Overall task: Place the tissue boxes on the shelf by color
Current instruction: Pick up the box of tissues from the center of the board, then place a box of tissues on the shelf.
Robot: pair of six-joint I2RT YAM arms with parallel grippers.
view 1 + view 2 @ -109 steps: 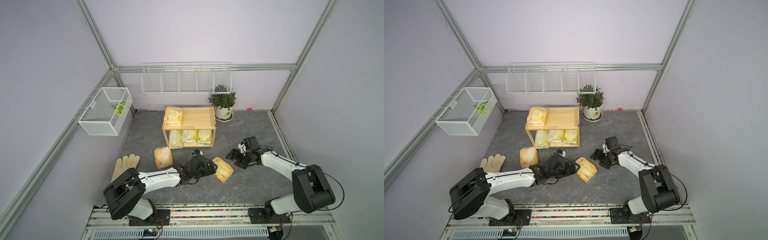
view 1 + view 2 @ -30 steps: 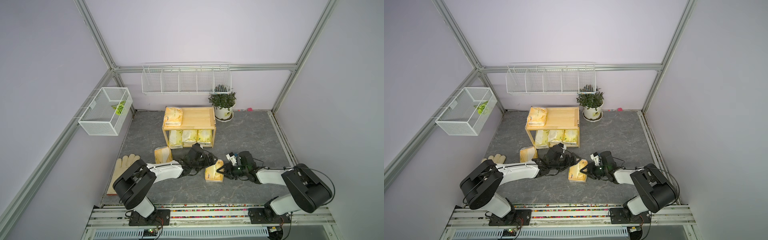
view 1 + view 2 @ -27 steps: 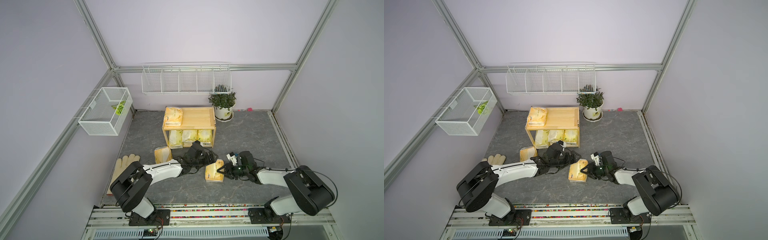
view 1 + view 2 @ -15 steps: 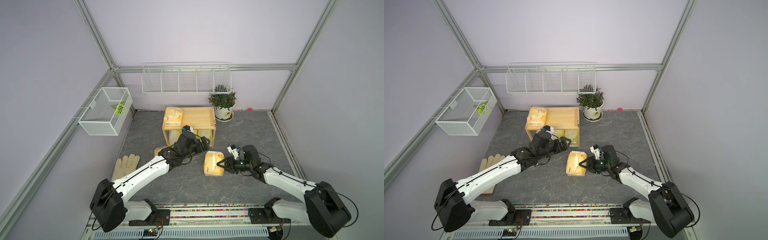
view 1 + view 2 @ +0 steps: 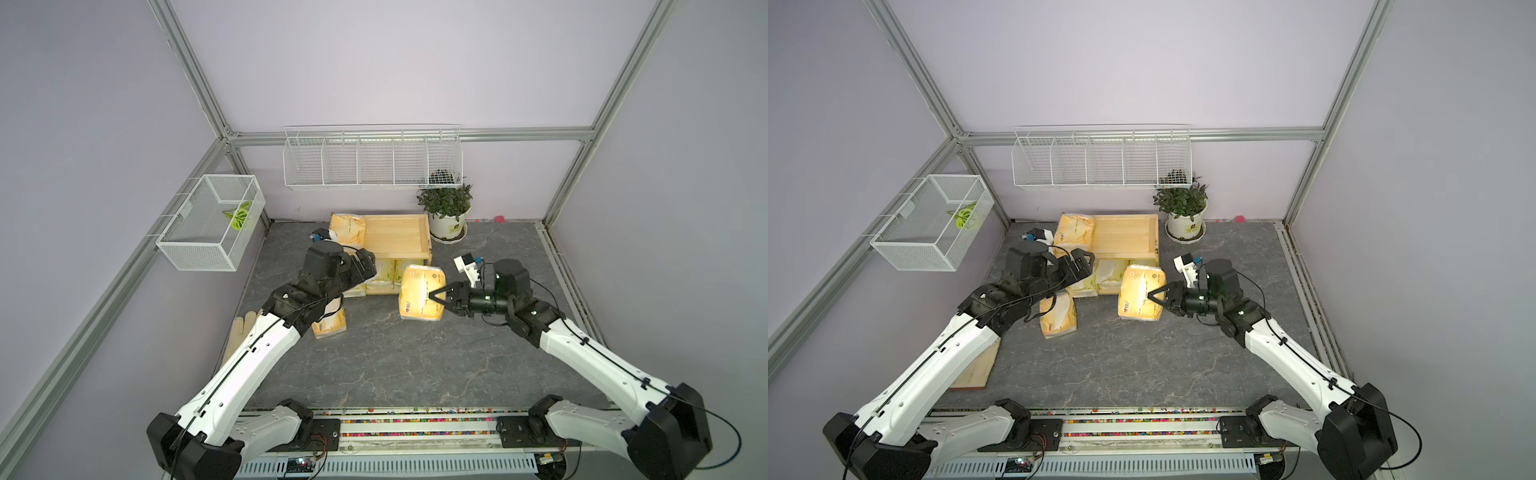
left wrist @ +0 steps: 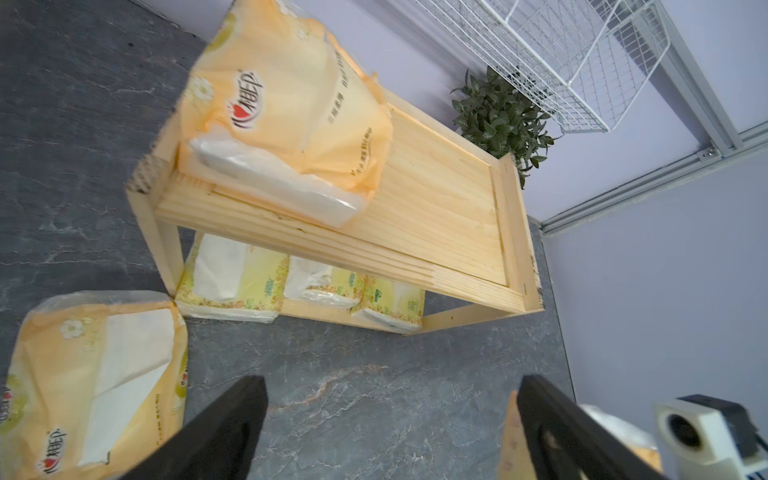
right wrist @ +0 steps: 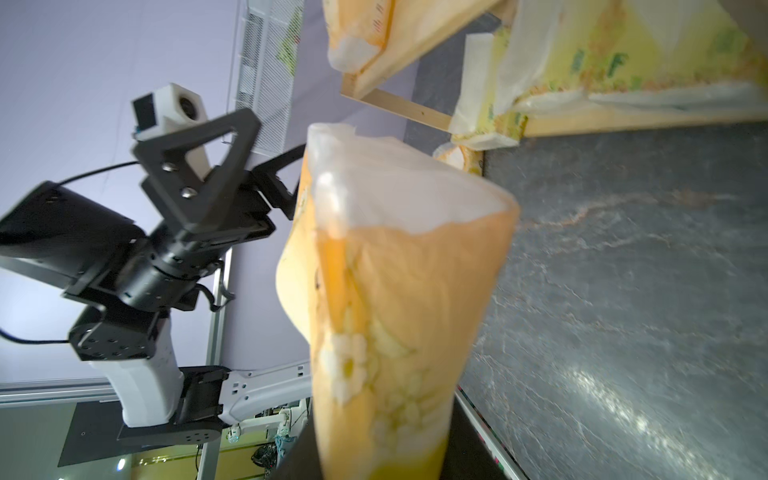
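While the right gripper [image 5: 438, 297] pinches an orange pack [image 5: 419, 296] aloft before the right end of the shelf [image 5: 395, 235] in both top views, the left gripper [image 5: 365, 266] hangs spread at its left end; left wrist view: three lemon packs [image 6: 320, 286] fill the lower tier, a tray pack [image 6: 282, 104] above, a floor pack [image 6: 83, 374] beside; right wrist view: the left gripper shows behind the orange pack

Shelf [image 5: 409, 239]: at the back of the worktop [image 5: 415, 365], near the rear wall.
Top-tier pack [image 5: 348, 227]: on the upper tray, at its left end.
Lower-tier packs [image 5: 388, 274]: three side by side under the tray.
Worktop pack [image 5: 332, 326]: lying before the shelf's left end.
Raised pack [image 5: 420, 299]: off the worktop, before the shelf's right end.
Plant [image 5: 446, 205]: just right of the shelf.
Glove [image 5: 241, 338]: left of the worktop pack.
Wire rack [image 5: 372, 160]: on the rear wall, above the shelf.
Wire basket [image 5: 212, 222]: on the left wall.
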